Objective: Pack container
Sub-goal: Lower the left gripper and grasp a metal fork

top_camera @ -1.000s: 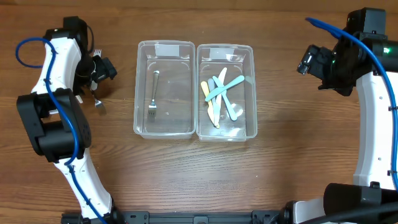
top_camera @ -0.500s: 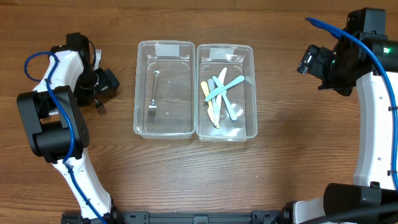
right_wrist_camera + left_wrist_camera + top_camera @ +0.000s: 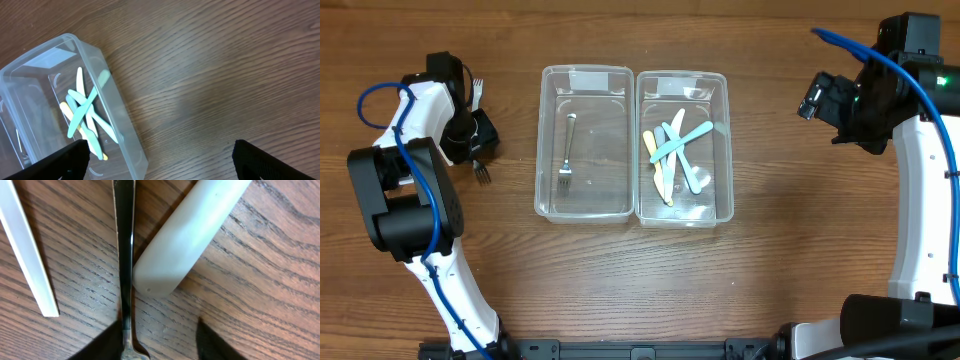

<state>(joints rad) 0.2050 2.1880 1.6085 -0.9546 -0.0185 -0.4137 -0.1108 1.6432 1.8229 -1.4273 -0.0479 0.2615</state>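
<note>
Two clear containers stand side by side mid-table. The left container [image 3: 584,78] holds one metal fork [image 3: 566,152]. The right container [image 3: 682,82] [image 3: 131,150] holds several pastel plastic knives [image 3: 672,150] [image 3: 85,112]. My left gripper [image 3: 477,138] [image 3: 160,347] is low over cutlery lying on the wood at the far left. Its jaws straddle the neck of a metal fork [image 3: 125,255] [image 3: 481,173]. One finger [image 3: 102,345] touches the fork and the other stands apart. My right gripper [image 3: 816,96] [image 3: 160,162] hangs open and empty to the right of the containers.
A white plastic handle [image 3: 185,235] lies slanted right beside the metal fork's handle, and a flat white piece [image 3: 27,250] lies to its left. A white fork [image 3: 477,92] shows above the left gripper. Bare wood surrounds the containers.
The left gripper shifted down over the loose fork and its jaws have narrowed around the fork's neck. The right arm has not moved.
</note>
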